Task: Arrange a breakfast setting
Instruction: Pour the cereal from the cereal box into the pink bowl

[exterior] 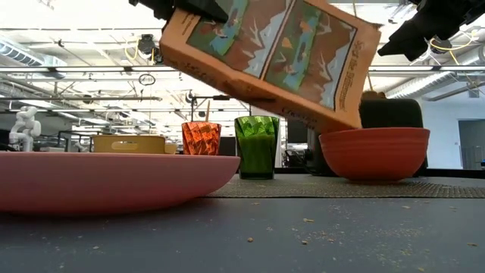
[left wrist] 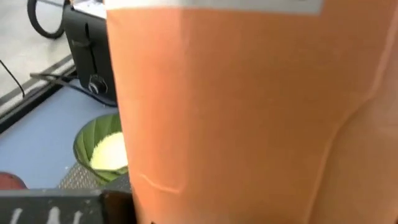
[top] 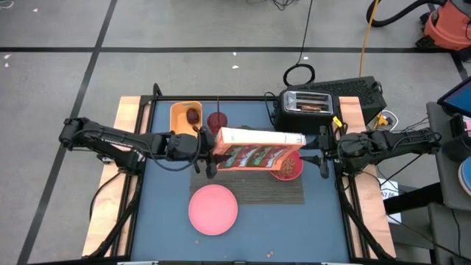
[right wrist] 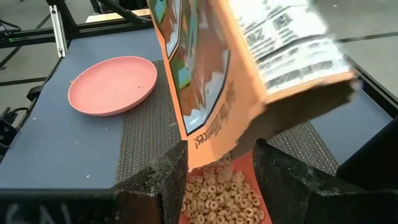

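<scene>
Only the left gripper (top: pixel 208 151), not the right gripper (top: pixel 315 152), is clamped on the orange cereal box (top: pixel 257 149), holding it tilted so cereal rings (right wrist: pixel 222 194) pour into the pink-red bowl (exterior: pixel 374 152).

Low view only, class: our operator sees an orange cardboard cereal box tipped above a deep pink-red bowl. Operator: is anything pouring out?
Observer: Yes. Pale cereal rings drop from the lowest corner of the orange cardboard cereal box into the deep pink-red bowl, which holds a heap of them.
Operator: Where is the toast?
Observer: A brown toast slice stands in a slot of the black toaster at the table's far edge, behind the bowl.
</scene>
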Motion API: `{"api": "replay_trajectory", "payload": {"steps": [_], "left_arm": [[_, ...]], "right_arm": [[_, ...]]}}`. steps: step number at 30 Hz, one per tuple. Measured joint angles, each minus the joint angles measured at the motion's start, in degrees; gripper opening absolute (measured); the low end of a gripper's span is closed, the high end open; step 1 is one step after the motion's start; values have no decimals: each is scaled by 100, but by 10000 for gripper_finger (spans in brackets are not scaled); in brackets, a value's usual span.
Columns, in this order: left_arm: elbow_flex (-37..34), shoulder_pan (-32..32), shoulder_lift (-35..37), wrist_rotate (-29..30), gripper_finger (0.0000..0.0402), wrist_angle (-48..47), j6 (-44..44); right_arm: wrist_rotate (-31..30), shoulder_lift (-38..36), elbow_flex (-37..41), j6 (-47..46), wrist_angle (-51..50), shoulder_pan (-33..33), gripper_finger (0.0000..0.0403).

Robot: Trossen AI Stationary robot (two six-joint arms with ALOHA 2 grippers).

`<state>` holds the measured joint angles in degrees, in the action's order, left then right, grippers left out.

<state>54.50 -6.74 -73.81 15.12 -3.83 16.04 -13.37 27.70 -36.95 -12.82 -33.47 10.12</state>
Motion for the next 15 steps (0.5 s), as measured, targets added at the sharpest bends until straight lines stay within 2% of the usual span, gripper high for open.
{"api": "replay_trajectory", "payload": {"steps": [4, 15], "left_arm": [[4, -5, 6, 32, 195, 297, -109], [3, 24, -45, -51, 195, 151, -47]], "right_arm": [[0, 0, 0, 0, 0, 1, 171], [0, 0, 0, 0, 2, 1, 171]]}}
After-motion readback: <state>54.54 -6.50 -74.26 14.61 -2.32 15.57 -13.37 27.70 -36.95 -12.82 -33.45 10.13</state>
